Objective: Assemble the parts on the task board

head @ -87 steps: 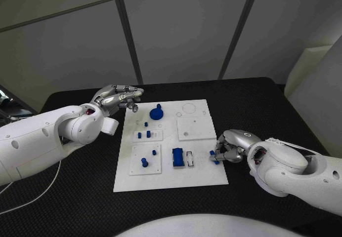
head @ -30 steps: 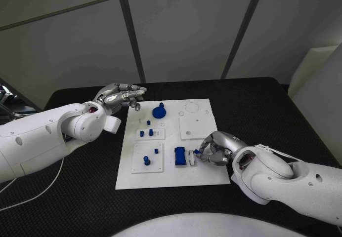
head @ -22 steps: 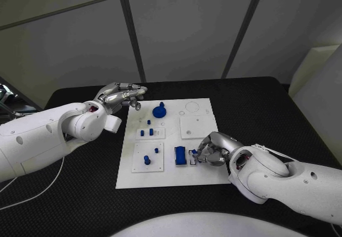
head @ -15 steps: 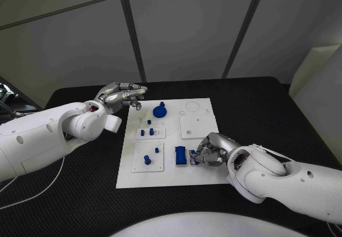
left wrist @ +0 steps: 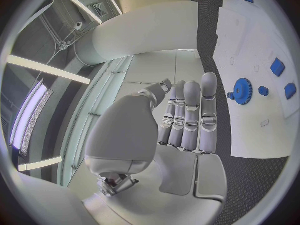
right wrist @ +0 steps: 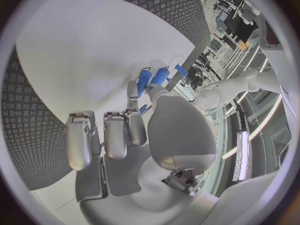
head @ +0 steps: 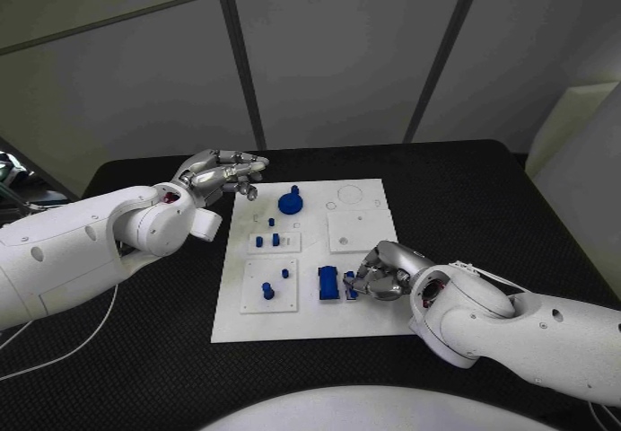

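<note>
The white task board (head: 375, 323) lies in the middle of the black table. My right hand (head: 378, 274) is over its lower middle and pinches a small blue part (head: 349, 288) down at the white slot beside a blue block (head: 328, 284). In the right wrist view the right hand's fingertips (right wrist: 133, 91) point at blue pieces (right wrist: 152, 78) on the board. My left hand (head: 223, 172) hovers off the board's upper left corner with its fingers curled in and nothing in them. A blue gear (head: 289, 204) (left wrist: 240, 91) stands near it.
Small blue pegs (head: 266, 240) stand in a raised plate in the board's left half. More pegs (head: 266, 290) stand in the plate below it. A bare white square plate (head: 356, 230) lies on the right half. Black table surrounds the board.
My right hand has carried the small blue part from the board's right edge leftward to the slot beside the blue block. The left hand has stayed put.
</note>
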